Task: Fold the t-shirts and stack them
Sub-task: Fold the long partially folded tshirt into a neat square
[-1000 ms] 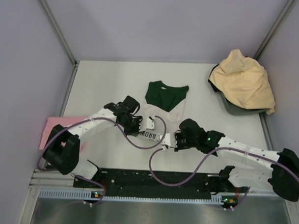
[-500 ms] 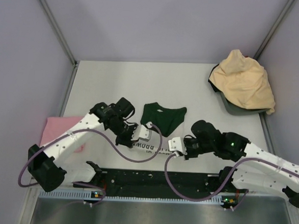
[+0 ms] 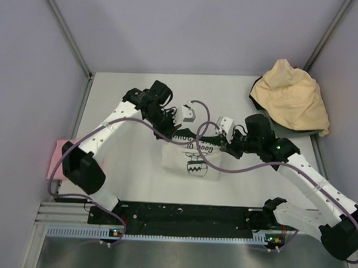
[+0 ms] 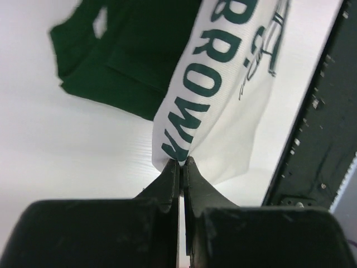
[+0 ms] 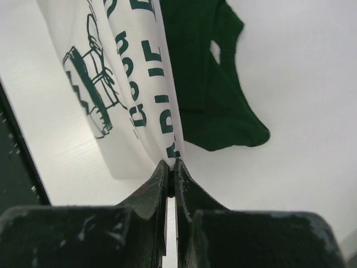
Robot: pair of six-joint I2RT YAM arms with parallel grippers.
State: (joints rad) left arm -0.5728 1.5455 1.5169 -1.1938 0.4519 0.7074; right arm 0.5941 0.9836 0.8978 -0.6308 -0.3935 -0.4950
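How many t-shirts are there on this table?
3. A white printed one is held up mid-table, pinched between the left gripper and right gripper; a pink one lies at the left edge; a yellow-tan one is heaped far right, possibly hiding more.

The lettered t-shirt (image 3: 193, 161) sits near the middle of the worktop (image 3: 121, 97). The left gripper (image 3: 172, 129) pinches its far left corner and the right gripper (image 3: 221, 139) its far right corner, so both stand along its far edge. A second t-shirt (image 3: 56, 157) lies well to its left, at the worktop's left edge. A heaped t-shirt (image 3: 292, 100) rests behind it and to its right, on top of a bin (image 3: 285, 131) in the far right corner.
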